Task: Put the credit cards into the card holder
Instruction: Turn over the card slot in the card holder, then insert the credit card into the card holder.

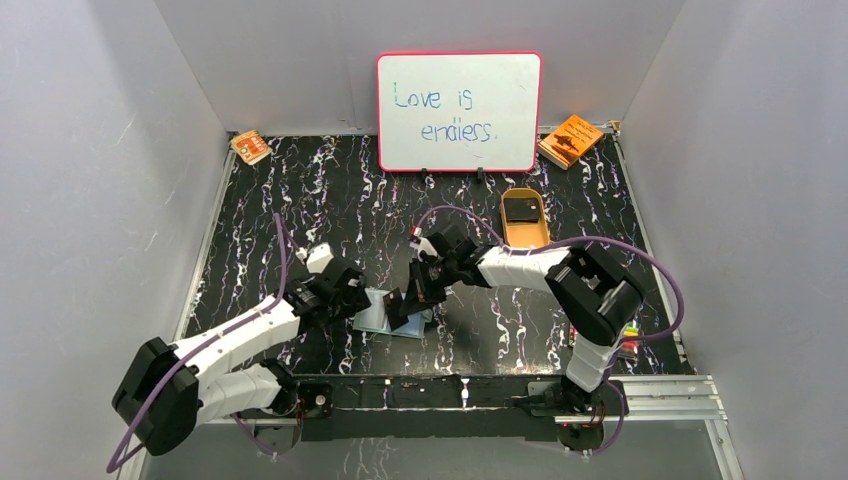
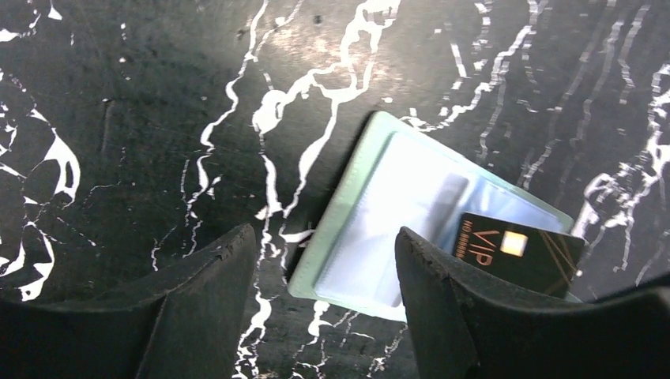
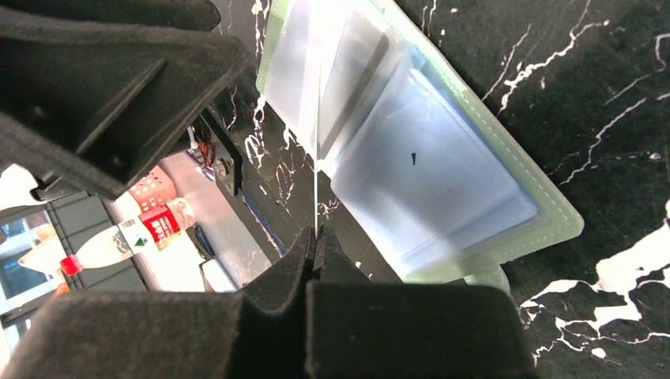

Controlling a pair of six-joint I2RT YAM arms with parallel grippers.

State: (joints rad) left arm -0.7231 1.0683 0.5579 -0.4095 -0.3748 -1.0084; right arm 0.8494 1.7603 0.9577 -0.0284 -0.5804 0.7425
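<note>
The card holder (image 1: 375, 313) lies open on the black marbled table, pale blue-white inside with a grey-green rim; it also shows in the left wrist view (image 2: 403, 205) and the right wrist view (image 3: 427, 158). My right gripper (image 1: 413, 297) is shut on a black credit card (image 1: 398, 306) and holds it tilted over the holder's middle. That card reads "VIP" in the left wrist view (image 2: 517, 249) and is edge-on in the right wrist view (image 3: 316, 158), between the shut jaws of the right gripper (image 3: 314, 237). My left gripper (image 1: 350, 297) is open, its jaws astride the holder's left corner (image 2: 324, 237). A second dark card (image 1: 521, 209) lies in the tan tray.
The tan oval tray (image 1: 525, 240) stands right of centre towards the back. A whiteboard (image 1: 458, 110) leans on the back wall. Orange booklets lie at the back right (image 1: 571, 140) and back left (image 1: 250, 146). Grey walls close in both sides.
</note>
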